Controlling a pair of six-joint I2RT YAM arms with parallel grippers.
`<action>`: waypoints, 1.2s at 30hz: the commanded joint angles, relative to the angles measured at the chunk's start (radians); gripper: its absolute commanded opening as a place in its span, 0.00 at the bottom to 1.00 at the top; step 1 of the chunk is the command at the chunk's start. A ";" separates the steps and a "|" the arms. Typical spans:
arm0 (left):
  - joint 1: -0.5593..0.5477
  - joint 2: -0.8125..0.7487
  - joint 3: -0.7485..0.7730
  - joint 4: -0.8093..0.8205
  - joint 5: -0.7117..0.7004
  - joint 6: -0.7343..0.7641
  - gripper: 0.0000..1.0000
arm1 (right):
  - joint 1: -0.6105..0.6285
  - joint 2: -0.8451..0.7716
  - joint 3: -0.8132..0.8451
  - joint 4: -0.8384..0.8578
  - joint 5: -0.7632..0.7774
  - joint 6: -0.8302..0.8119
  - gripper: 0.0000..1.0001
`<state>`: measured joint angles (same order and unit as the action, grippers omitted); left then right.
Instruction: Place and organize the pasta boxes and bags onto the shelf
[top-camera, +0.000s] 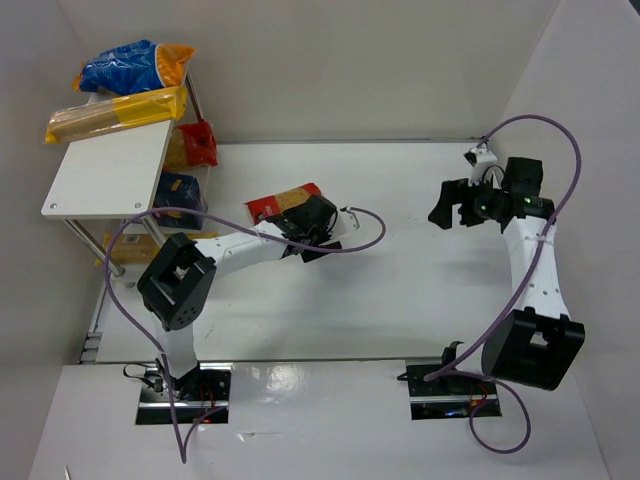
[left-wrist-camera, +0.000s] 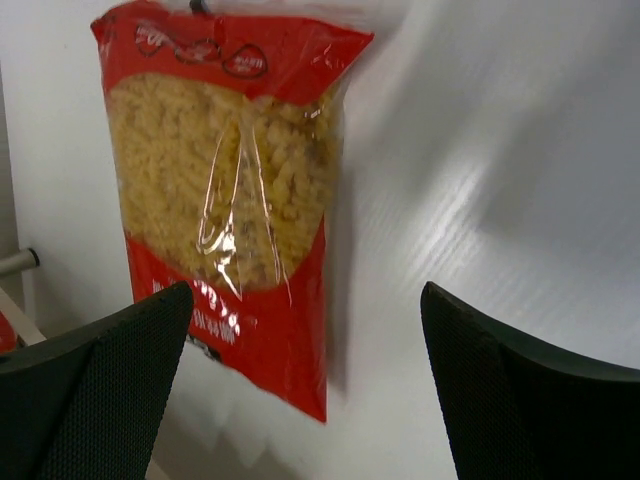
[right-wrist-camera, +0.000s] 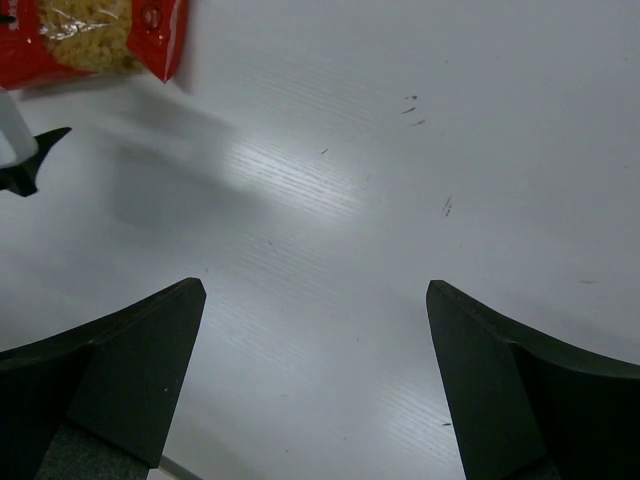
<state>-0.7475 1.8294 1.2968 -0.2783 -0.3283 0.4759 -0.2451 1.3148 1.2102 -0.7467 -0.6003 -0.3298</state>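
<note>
Left pincer (left-wrist-camera: 305, 305) spread wide, gripped nothing, poised over near end of clear bag with red label (left-wrist-camera: 230, 190). Bag lay flat on tabletop (top-camera: 400, 290), left of centre, just right of shelf (top-camera: 105, 175), not touching it. Open tabletop right of bag. Right pincer (right-wrist-camera: 315, 300) wide open, empty, far right, well apart from bag. Blue-and-orange bag (top-camera: 132, 66) and long yellow spaghetti bag (top-camera: 118, 112) sat at far edge of shelf top, spaghetti ends overhanging. Small red pack (top-camera: 200, 145) and blue pack (top-camera: 181, 190) sat on lower tiers.

The left end effector (top-camera: 312, 228) reaches toward the tabletop's middle, fingers spread wide. The right end effector (top-camera: 452, 206) hovers, likewise parted.
</note>
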 joint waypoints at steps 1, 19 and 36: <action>0.008 0.062 0.004 0.158 -0.014 0.073 1.00 | -0.043 -0.040 -0.003 -0.016 -0.062 -0.018 1.00; 0.059 0.278 0.156 0.194 0.004 0.205 1.00 | -0.189 -0.098 -0.032 -0.036 -0.231 -0.046 1.00; 0.152 0.338 0.294 -0.078 0.086 0.300 0.00 | -0.198 -0.117 -0.041 -0.026 -0.250 -0.046 1.00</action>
<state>-0.6258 2.1769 1.6245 -0.2844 -0.2638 0.7368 -0.4366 1.2316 1.1698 -0.7795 -0.8257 -0.3618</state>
